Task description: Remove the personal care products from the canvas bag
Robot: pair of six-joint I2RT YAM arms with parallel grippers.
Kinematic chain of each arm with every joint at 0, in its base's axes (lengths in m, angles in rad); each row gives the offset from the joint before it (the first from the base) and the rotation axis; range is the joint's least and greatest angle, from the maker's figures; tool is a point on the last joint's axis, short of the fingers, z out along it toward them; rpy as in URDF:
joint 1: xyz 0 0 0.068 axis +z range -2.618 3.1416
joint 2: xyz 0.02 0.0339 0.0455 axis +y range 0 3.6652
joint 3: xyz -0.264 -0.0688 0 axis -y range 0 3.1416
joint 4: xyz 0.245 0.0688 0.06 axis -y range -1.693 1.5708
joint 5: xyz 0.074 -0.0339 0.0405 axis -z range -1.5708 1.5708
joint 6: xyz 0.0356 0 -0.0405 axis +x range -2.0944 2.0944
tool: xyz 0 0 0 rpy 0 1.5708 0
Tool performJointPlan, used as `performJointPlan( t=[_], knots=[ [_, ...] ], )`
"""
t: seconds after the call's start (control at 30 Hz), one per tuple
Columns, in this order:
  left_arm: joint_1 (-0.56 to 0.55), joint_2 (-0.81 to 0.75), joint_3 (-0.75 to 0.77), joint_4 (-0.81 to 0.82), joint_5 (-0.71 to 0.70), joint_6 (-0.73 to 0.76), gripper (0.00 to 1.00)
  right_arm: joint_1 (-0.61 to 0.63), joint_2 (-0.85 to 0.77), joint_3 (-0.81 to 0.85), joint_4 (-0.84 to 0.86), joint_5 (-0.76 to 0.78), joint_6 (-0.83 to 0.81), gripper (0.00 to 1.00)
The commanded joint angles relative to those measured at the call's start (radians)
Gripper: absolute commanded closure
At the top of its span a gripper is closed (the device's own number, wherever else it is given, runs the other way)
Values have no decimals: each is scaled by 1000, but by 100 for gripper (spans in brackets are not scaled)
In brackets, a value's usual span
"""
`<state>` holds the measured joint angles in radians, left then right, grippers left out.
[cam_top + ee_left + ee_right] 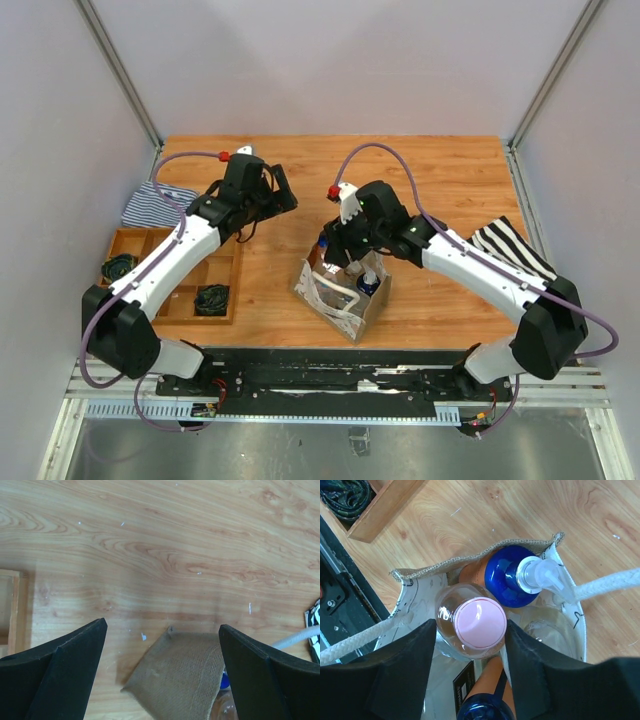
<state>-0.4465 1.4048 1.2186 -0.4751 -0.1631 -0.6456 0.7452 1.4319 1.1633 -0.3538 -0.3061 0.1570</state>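
The wooden tabletop (440, 180) is the biggest thing here. I see no bottle standing on it. So I think no bottle is fully out yet, and the job is only starting.

The canvas bag (330, 300) stands near the front edge, in the middle, with its mouth open. All the bottles I can see are inside it.

My left hand (162, 625) hangs over the bare wood just behind the bag. Its fingers are spread wide and hold nothing.

My right hand (470, 627) is down in the mouth of the bag. One finger is on each side of the pink-capped bottle (477, 622), and they are still closing on it. I think that bottle is the first to come out. Its bottom half is still in the bag.

Just behind it stands the blue pump bottle (507, 580), orange under its blue top. One more blue cap (482, 711) peeks out at the bottom of the right wrist view.

Some things are hard to see. My own fingers cover the sides of the bag. There is a clear shape (545, 630) by my right finger that may be another bottle, but I cannot tell. I cannot count how many bottles are left. The rope handle (610, 582) runs out of the picture.
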Motion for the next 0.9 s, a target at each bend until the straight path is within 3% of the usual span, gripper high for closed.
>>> performJointPlan(
  t=[0.0, 0.3, 0.4, 0.47, 0.5, 0.73, 0.87],
  knots=[
    [-3, -59, -38, -4, 1, 31, 1, -4, 24, 35, 17, 1, 4, 48],
    [-21, -121, -109, -10, 15, 39, 1, -4, 45, 60, 29, 12, 12, 52],
    [-23, -130, -126, -13, 21, 45, 1, -5, 53, 73, 25, 16, 10, 75],
    [-25, -139, -137, -14, 28, 46, 1, -4, 56, 82, 26, 20, 7, 95],
    [-27, -145, -141, -15, 28, 45, 1, -5, 56, 89, 23, 23, 6, 99],
    [-62, -188, -124, -49, 14, 59, 2, -3, -23, 131, -23, 46, -4, 99],
    [-146, -181, -72, -64, 3, 96, 3, -4, -139, 165, -63, 111, -16, 99]
  ],
)
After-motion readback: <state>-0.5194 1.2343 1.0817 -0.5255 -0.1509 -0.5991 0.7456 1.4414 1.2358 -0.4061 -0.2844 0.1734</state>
